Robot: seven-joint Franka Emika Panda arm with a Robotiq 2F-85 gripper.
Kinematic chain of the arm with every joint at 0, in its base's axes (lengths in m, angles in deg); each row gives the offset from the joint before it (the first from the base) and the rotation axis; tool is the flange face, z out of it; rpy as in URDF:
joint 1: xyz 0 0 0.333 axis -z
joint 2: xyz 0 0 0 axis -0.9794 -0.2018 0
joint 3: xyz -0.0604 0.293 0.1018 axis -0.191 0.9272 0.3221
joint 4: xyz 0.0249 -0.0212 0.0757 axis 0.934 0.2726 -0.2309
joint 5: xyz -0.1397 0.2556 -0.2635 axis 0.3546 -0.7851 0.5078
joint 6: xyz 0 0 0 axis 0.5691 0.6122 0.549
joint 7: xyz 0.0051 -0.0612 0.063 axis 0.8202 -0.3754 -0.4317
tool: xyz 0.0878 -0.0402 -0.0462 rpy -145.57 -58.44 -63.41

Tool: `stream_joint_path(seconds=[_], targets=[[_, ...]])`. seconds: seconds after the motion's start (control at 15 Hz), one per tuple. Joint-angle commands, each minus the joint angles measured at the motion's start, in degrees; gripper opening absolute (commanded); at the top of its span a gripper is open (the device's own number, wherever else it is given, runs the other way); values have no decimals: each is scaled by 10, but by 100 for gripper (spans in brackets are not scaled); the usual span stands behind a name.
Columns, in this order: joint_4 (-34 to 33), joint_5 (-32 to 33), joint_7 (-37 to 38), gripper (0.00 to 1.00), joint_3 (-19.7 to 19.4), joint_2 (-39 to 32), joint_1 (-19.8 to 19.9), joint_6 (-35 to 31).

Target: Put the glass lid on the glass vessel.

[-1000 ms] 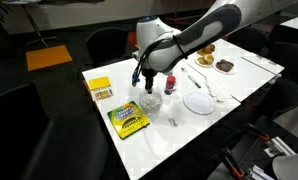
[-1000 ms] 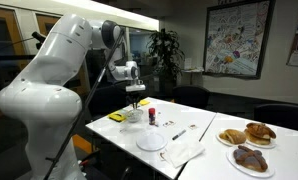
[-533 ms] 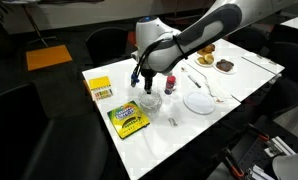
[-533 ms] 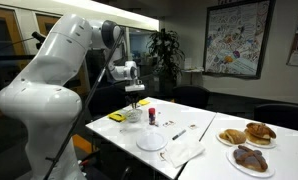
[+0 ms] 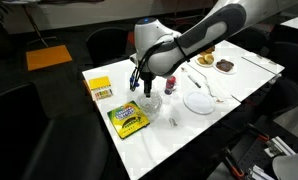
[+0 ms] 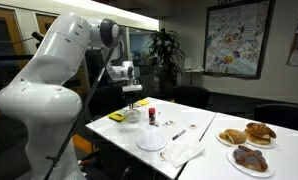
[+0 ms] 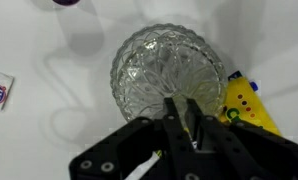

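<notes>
One round cut-glass shape fills the wrist view: the glass vessel [image 7: 161, 72], sitting flat on the white table [image 7: 49, 120]. The glass lid can't be picked out as a separate piece anywhere. It's clear on clear, so it may be on the dish or pinched edge-on; can't tell.

Key relation: the vessel is almost straight under the gripper [image 7: 182, 118]. The fingertips overlap its lower-right portion in the wrist view, so dish ctr lies up and slightly left of the tips, a small offset. Both ext. views agree: the gripper [image 5: 147, 86] hangs just above the vessel [image 5: 151, 101] and not touching it, and the same w/ gripper [image 6: 135, 97] over vessel [image 6: 132, 114]. Round dish, so no long axis to line up; only centring matters.

Fingers look drawn close together w/ a narrow gap at most. They most likely clamp something.

Outward from the dish: yellow-green crayon box [image 5: 128, 120] just beside it, dark-red bottle [image 5: 170, 85] near on the far side, white plate [image 5: 199, 101] further off.
</notes>
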Motion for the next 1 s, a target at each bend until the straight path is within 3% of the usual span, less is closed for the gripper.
stream_joint_path(seconds=[0.0, 0.47, 0.93], targets=[[68, -4, 13, 4, -4, 51, 6, -30], [114, -1, 52, 4, -26, 76, 13, -60], [83, -7, 28, 4, -25, 51, 18, -46]])
